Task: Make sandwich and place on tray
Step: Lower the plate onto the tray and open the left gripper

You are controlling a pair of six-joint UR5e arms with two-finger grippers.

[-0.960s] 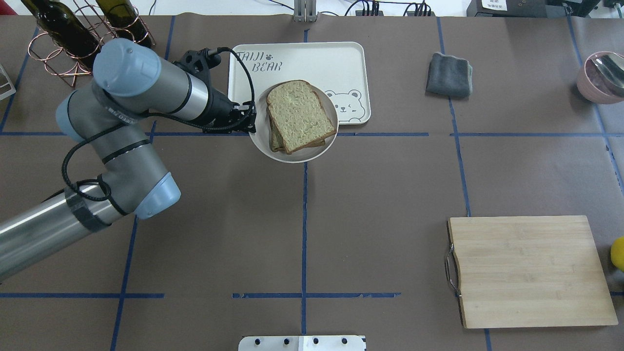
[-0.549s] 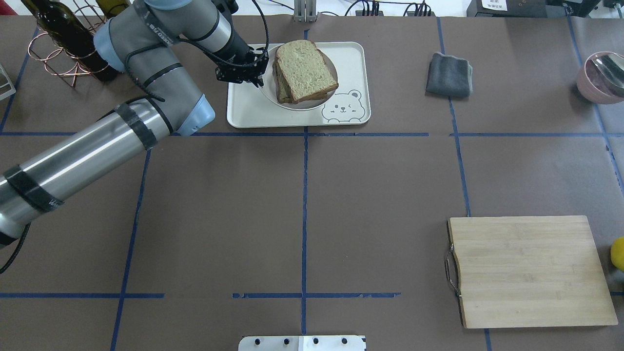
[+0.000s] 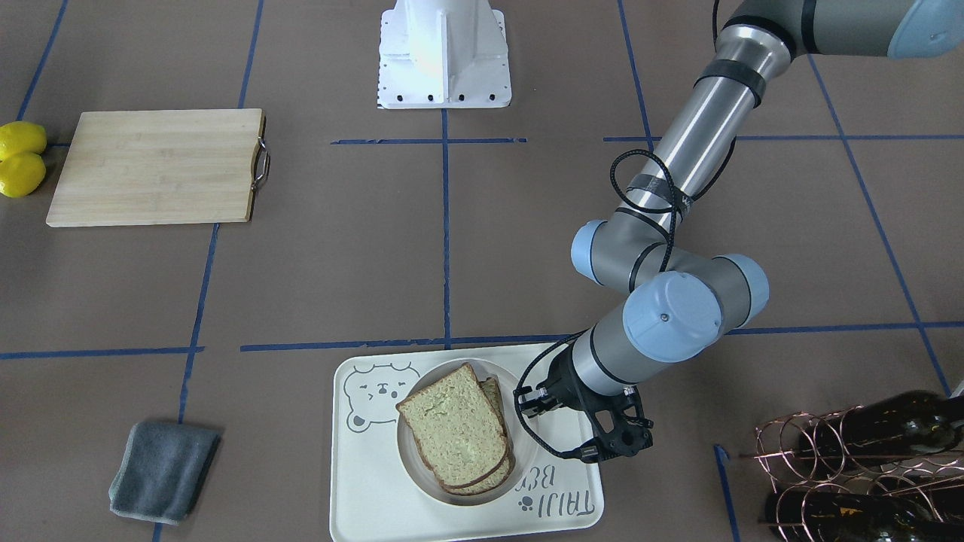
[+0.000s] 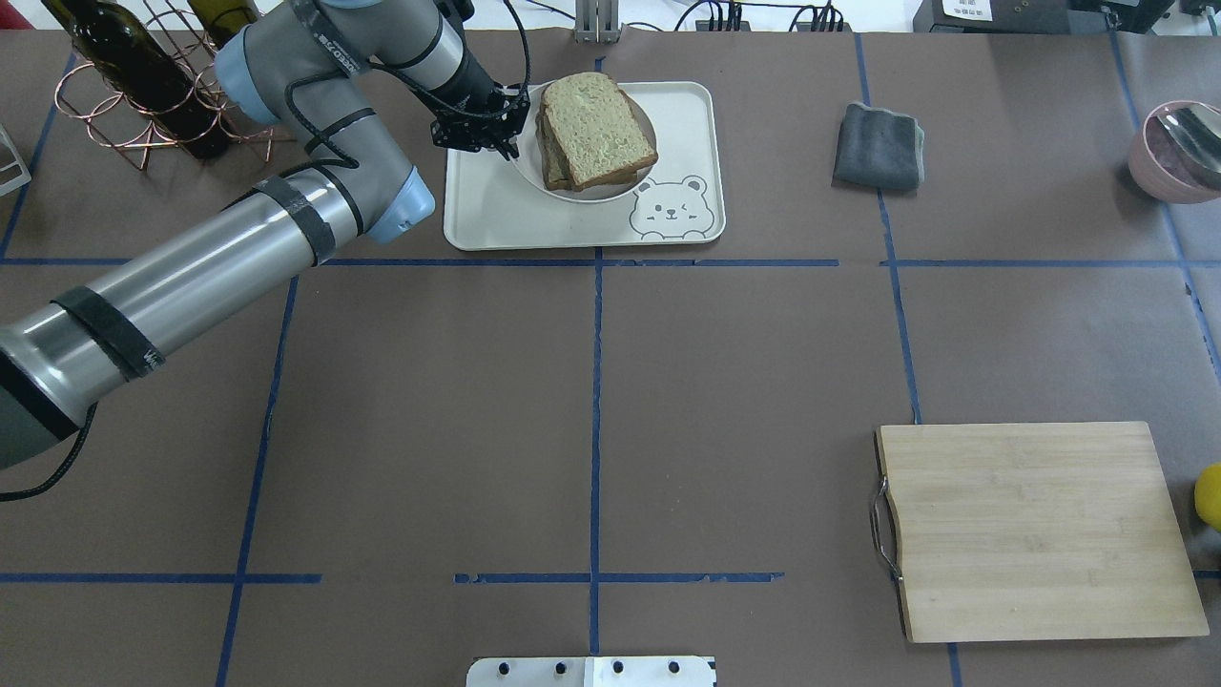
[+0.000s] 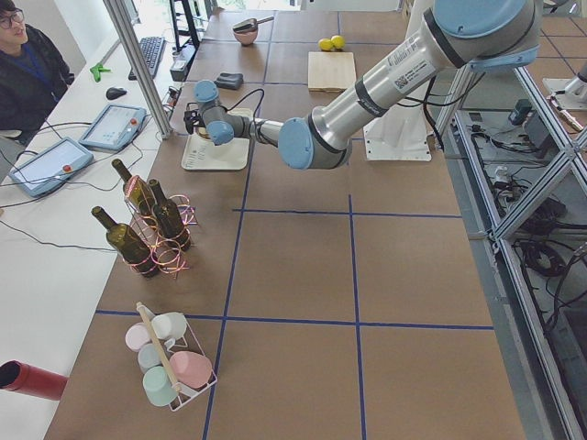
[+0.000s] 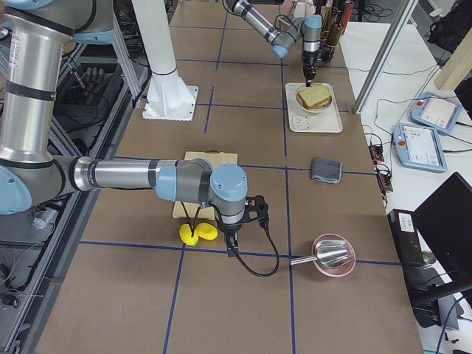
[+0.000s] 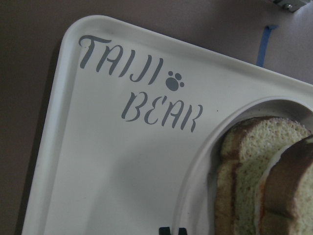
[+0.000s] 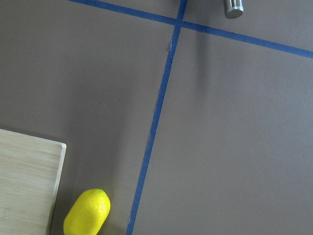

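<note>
Sandwich (image 4: pixel 596 134) first: two brown-crusted slices stacked a little askew on a small white plate (image 4: pixel 582 194). My wrist camera shows a thin white layer with a trace of orange between them. The plate is over the far half of the tray (image 4: pixel 496 215), between the grey lettering (image 7: pixel 142 93) and the bear face (image 4: pixel 671 210). I cannot tell whether its base touches the tray or hangs just above it.

My left gripper (image 4: pixel 506 145) reaches in from the lettering side and pinches the plate's rim. The two dark tips sit close together at that edge in my wrist view, and they do not touch the bread.

My right gripper (image 6: pixel 231 247) points down at the other end of the table, near the lemons (image 3: pixel 21 158) beside the wooden cutting board (image 4: pixel 1035 530). It shows only from the side, so I cannot tell whether it is spread or pressed together.

A folded grey cloth (image 4: pixel 879 145) lies well apart from the tray, and a pink bowl (image 4: pixel 1178 153) sits farther along that side.
</note>
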